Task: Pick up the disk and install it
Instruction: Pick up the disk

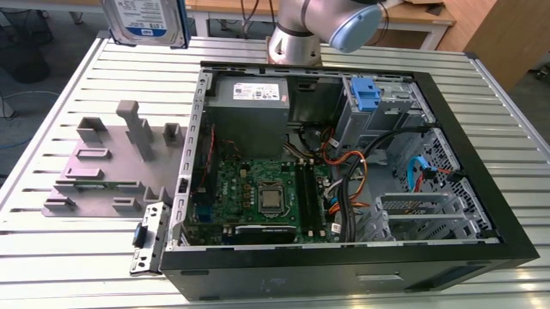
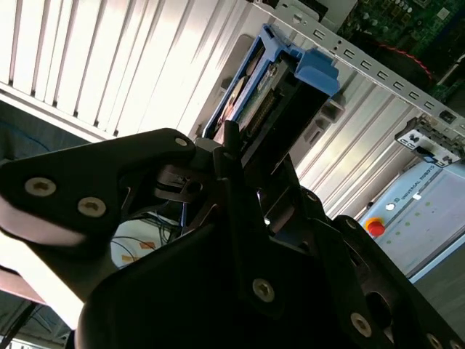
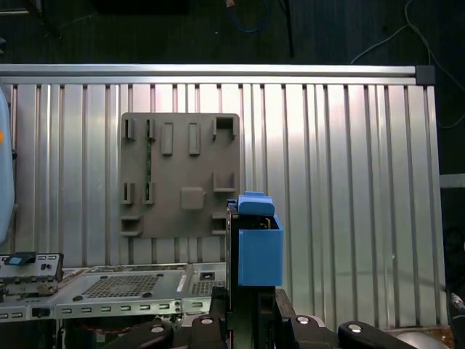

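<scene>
Two fingers (image 2: 232, 189) of mine are drawn in tight on the disk (image 2: 272, 87), pinching it across its flat faces, so my gripper (image 2: 251, 156) has only the drive's thickness between its tips and nothing else in its hold. In the second wrist view the disk stands out from the fingertips edge-on, its blue carrier rail running along the side and ending in a blue tab at the far end. In the first wrist view the same blue end of the disk (image 3: 258, 247) rises just beyond my gripper (image 3: 251, 309). In the exterior view the disk (image 1: 146, 22) hangs high in the air at the upper left, its white-and-blue label turned to the camera, clear of the slatted metal table (image 1: 51, 244) and well apart from the open computer case (image 1: 481, 161). Under it on the table lies a grey fixture plate (image 1: 112, 167) with raised blocks and slots, just beside the case wall. Inside the case lie the green motherboard (image 1: 249, 187), the grey power-supply box (image 1: 249, 93) at the far end, a bundle of cables, and a blue bracket (image 1: 365, 96) in the drive bay. My arm (image 1: 297, 29) stands at the table's far edge.
</scene>
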`<state>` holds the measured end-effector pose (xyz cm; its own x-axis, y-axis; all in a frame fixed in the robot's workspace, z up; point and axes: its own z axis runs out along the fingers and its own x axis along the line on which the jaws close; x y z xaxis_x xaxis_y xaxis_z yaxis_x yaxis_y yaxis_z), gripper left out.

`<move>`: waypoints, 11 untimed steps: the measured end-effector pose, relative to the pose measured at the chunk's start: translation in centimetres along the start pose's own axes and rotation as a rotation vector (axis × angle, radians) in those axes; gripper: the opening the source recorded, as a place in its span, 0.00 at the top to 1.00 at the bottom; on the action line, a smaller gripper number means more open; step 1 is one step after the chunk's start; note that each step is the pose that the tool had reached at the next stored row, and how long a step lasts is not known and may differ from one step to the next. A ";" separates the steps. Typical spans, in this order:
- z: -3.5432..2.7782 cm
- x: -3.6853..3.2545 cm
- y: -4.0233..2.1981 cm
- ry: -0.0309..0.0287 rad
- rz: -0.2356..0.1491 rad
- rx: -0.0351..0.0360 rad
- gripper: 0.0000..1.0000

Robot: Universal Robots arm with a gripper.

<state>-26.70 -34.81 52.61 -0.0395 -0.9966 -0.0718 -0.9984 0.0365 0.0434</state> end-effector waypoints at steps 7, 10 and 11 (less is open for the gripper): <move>-0.01 -0.08 -1.43 0.0001 0.000 -0.0001 0.65; 0.00 -0.11 -2.14 0.0000 0.000 0.0000 0.65; -0.01 -0.12 -2.37 0.0000 0.000 0.0000 0.65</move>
<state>-24.33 -34.77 52.52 -0.0395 -0.9966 -0.0718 -0.9984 0.0364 0.0434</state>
